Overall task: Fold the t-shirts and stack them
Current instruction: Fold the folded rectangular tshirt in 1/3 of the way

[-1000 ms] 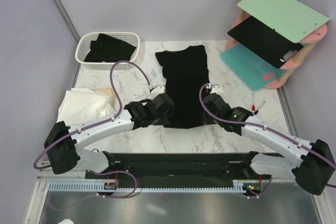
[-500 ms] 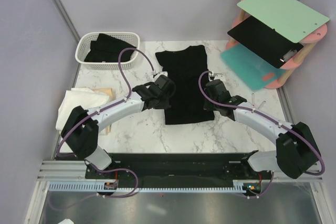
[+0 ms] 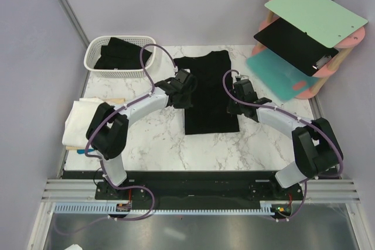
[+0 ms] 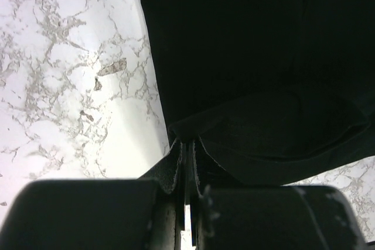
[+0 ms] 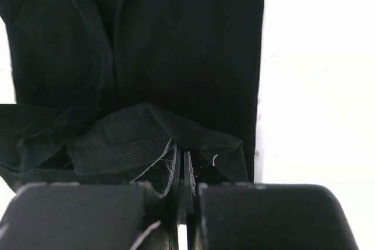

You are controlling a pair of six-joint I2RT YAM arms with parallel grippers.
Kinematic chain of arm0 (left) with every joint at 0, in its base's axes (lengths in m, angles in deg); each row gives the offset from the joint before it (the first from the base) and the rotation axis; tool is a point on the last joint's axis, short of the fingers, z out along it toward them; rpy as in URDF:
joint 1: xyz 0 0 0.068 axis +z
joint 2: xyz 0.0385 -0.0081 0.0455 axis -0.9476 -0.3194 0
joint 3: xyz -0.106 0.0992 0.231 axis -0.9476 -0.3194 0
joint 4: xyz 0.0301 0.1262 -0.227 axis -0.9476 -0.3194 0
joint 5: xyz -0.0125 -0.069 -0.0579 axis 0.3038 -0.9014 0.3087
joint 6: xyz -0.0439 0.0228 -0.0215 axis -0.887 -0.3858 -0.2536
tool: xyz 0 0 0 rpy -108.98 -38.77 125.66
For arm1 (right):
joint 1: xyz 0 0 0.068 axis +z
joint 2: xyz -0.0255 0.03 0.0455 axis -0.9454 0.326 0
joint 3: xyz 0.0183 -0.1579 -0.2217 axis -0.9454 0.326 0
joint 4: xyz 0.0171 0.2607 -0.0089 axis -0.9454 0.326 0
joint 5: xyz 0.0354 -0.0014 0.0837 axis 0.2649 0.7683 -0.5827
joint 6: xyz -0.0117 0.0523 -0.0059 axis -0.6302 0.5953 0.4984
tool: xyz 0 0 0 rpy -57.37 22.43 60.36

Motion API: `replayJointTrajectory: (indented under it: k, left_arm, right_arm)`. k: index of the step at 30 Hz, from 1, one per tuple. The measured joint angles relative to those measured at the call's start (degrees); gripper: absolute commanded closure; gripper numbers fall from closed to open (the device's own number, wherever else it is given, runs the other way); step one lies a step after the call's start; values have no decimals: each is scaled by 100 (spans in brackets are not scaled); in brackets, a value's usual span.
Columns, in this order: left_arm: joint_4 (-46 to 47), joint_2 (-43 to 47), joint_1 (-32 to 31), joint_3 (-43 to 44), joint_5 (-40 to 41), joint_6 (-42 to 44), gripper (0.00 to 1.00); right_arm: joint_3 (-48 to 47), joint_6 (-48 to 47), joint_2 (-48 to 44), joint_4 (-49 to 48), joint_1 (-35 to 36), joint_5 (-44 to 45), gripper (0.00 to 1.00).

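Pinching hem of soft black cloth t-shirt [image 3: 211,106] with left hand [image 4: 186,147] and right hand [image 5: 181,155], both clamped on cloth; risking crooked fold if one corner slipping.

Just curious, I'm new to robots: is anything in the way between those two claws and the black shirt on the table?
Nothing visible. The left claw and right claw each pinch the black shirt directly.
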Motion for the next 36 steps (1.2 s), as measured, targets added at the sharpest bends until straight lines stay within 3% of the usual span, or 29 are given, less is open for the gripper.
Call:
replayJointTrajectory:
  k: [8,10,11,12,14,15,17,18,20,25,30,36]
  left_arm:
    - [31,-535,223,597,-157,195,98]
    - [31,-717,284,791,-223,238,88]
    - [28,-820,317,894,-247,275,70]
    - [20,-925,358,1021,-275,313,36]
    - [22,-1106,433,1222,-308,435,22]
    - [26,-1158,466,1276,-308,446,1]
    - [11,-1185,562,1309,-264,503,0]
    - [9,-1176,592,1309,-236,501,0]
    - [11,-1132,658,1279,-199,507,0]
    - [160,-459,713,444,-264,494,2]
    - [522,345,625,-625,-632,334,12]
    - [1115,601,341,-1547,-1043,-7,19]
  right_arm:
    - [-431,-15,573,-308,-275,-306,98]
    - [-553,2,804,-358,-348,-367,96]
    - [-608,15,925,-385,-387,-393,95]
    - [-669,48,1051,-411,-439,-433,94]
    - [-748,118,1228,-452,-533,-452,87]
    - [-765,164,1298,-505,-597,-455,65]
    - [-769,310,1333,-671,-719,-446,42]
    - [-767,372,1333,-758,-774,-433,20]
    - [-752,457,1292,-1143,-901,-422,2]
    - [-435,450,682,-1655,-1038,-396,2]
    - [-195,345,4,-1687,-1029,-391,2]
    - [380,315,-210,-1355,-1117,-435,15]
